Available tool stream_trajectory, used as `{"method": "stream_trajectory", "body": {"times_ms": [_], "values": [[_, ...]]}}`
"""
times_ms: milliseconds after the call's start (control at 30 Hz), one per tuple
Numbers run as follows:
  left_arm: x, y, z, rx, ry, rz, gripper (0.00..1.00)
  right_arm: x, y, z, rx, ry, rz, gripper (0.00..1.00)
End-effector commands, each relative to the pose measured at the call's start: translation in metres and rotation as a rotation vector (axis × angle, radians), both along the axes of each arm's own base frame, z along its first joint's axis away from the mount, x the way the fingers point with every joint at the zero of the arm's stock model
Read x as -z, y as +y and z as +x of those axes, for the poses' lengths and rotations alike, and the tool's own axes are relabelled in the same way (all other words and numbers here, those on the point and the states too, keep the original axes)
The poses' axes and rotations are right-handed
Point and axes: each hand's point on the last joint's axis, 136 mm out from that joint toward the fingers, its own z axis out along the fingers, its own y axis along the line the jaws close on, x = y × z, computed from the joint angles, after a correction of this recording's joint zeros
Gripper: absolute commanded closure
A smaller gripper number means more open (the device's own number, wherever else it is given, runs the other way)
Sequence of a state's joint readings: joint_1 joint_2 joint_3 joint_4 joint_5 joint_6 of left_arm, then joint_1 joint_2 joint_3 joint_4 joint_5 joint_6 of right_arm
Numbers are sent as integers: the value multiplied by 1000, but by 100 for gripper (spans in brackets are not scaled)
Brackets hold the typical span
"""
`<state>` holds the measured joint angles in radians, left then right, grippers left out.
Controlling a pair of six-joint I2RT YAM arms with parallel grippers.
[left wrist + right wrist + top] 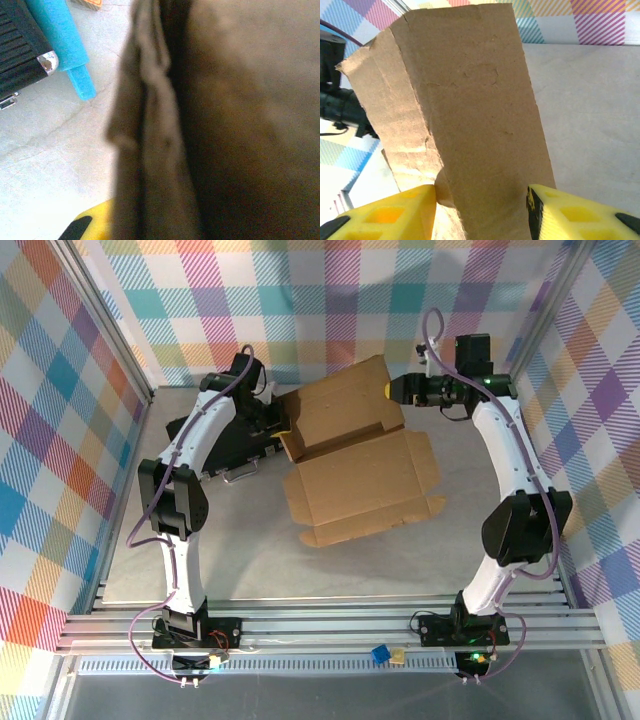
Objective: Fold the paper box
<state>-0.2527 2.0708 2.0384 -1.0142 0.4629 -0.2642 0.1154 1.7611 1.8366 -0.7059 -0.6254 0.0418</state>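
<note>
Firstly, note the left gripper [277, 425]: jaws pressed together, pinching the left edge of the paper box [345, 445]. From the left wrist view, identify one yellow finger [92, 226] at the lower edge, hard against a blurred, layered cardboard edge close to the lens. Next, check the right gripper [481, 196]: jaws spread, yellow fingers [395, 215] standing either side of the gap, with the near end of the lid panel [470, 100] rising upright just beyond them. Contact between these fingers and the card: not determinable. In the top view, locate the same gripper at the right edge of that panel.

Moving outward, find the paper box around the middle of the tabletop [250, 570], offset toward the far edge. Observe two main parts. First, the base panel [365, 485], lying flat and open at the centre, skewed to the tabletop edges, with short tabs along its near edge and at its right corner. Second, the lid panel, joined at the far side of the base and raised off the surface between the two grippers.

Beyond the left gripper, toward the far-left corner, note the black case [17, 60] with a metal corner fitting, lying on the tabletop partly beneath the left arm, and a blue foam block [57, 35] directly beside it. Along the near edge, locate the aluminium rail [330, 625] carrying both arm bases, with a small blue object [380, 652] resting near the right base.
</note>
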Motion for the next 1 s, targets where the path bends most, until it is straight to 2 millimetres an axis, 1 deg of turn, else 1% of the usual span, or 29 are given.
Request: {"method": "stream_trajectory", "body": {"times_ms": [0,433,700,833,967], "values": [[-39,-6,-5,37,-92,-57,100,9,-2,11,22,-32,-101,50],[-44,-3,-8,46,-113,-43,100,36,5,32,105,-43,-302,62],[-45,-3,-7,46,-116,-44,100,55,8,40,186,-47,-478,79],[-44,-3,-7,44,-116,-41,100,65,1,44,257,-38,-580,92],[-43,-1,-7,38,-112,-33,100,68,-5,47,305,-51,-679,100]]}}
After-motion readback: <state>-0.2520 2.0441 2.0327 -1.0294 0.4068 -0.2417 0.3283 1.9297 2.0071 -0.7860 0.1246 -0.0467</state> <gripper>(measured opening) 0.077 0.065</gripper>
